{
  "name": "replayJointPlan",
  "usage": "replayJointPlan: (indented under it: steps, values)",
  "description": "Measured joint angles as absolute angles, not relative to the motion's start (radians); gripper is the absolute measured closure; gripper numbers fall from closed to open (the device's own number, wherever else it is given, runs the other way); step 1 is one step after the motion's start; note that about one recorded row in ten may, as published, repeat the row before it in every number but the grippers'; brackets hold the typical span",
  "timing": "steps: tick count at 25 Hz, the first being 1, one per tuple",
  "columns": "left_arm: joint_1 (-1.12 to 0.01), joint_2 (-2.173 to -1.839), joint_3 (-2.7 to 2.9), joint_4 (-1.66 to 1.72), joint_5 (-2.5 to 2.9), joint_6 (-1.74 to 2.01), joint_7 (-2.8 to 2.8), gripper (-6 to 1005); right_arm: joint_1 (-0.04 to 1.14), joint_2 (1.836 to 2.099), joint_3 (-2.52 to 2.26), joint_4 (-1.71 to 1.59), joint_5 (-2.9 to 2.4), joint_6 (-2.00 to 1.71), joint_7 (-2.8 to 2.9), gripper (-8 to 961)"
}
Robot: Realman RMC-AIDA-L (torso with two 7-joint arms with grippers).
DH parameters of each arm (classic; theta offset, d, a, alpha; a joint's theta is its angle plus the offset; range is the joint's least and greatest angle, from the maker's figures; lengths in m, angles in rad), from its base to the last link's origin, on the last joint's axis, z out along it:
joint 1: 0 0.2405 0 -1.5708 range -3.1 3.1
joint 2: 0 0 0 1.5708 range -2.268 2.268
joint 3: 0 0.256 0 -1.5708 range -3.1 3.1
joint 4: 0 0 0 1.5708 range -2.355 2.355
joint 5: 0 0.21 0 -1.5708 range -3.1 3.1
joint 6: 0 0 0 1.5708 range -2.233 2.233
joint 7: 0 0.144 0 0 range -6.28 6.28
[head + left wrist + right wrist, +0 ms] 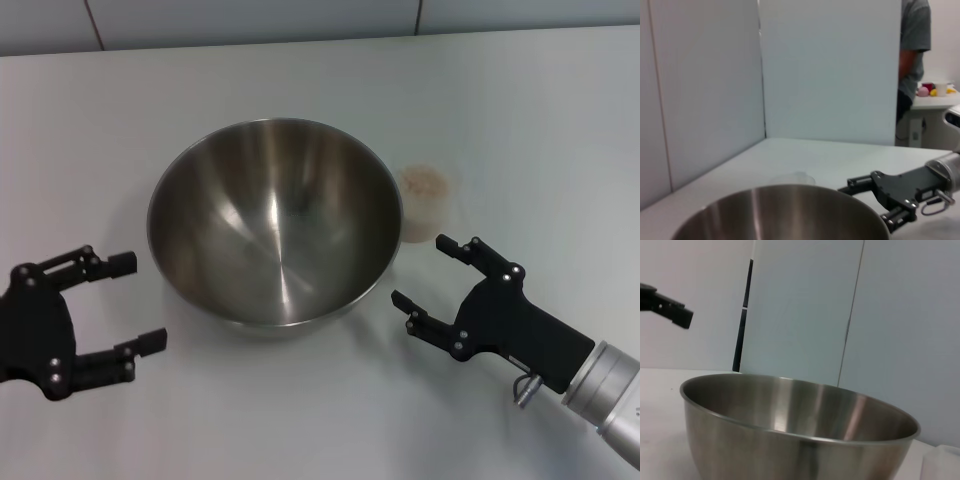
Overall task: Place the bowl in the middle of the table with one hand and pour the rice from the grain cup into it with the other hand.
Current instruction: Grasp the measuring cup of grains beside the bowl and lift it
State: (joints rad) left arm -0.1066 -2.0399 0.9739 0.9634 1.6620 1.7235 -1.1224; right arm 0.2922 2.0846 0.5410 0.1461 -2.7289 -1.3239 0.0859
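On white table, steel bowl, pale wall panels behind

Pale panel walls stand behind the white counter, joined by thin vertical seams. Past the panel edge, a person in a grey shirt stands at a side table with small colourful objects
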Motion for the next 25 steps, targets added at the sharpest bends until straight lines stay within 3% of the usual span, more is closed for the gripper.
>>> replayJointPlan:
  steps: [25]
  values:
    - [-0.14, -2.058, 0.98, 0.901, 1.71, 1.752, -1.116, 194, 0.23, 2.091, 0.804, 0.196, -2.728, -1.227, 0.102, 145]
